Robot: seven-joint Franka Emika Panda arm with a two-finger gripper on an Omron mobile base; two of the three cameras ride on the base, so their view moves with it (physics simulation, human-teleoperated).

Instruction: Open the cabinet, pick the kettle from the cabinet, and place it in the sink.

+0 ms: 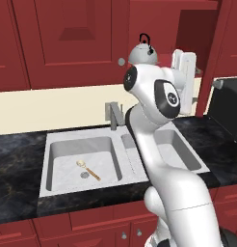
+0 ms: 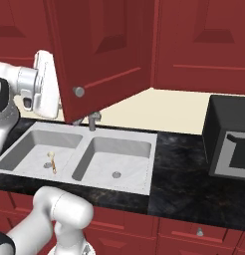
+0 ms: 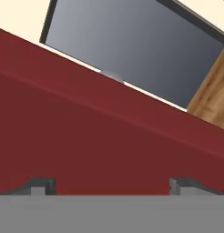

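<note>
The cabinet (image 1: 77,38) hangs above the counter with its left door closed and its right door (image 2: 102,55) swung out toward me. Inside, the silver-grey kettle (image 1: 142,52) with its black arched handle stands upright on the red shelf, just above my elbow. My gripper (image 1: 184,79) is to the kettle's right at about shelf height, close to the open door's face (image 3: 109,136). Its fingertips (image 3: 41,185) stand wide apart, open and holding nothing. The light grey double sink (image 1: 139,179) lies below in the counter.
A small wooden-handled spoon (image 1: 89,170) lies in the left basin. The square faucet (image 1: 113,115) rises behind the basins. A dark microwave (image 2: 229,139) stands on the black counter to the right. The open door's round knob (image 2: 78,91) hangs over the sink's back edge.
</note>
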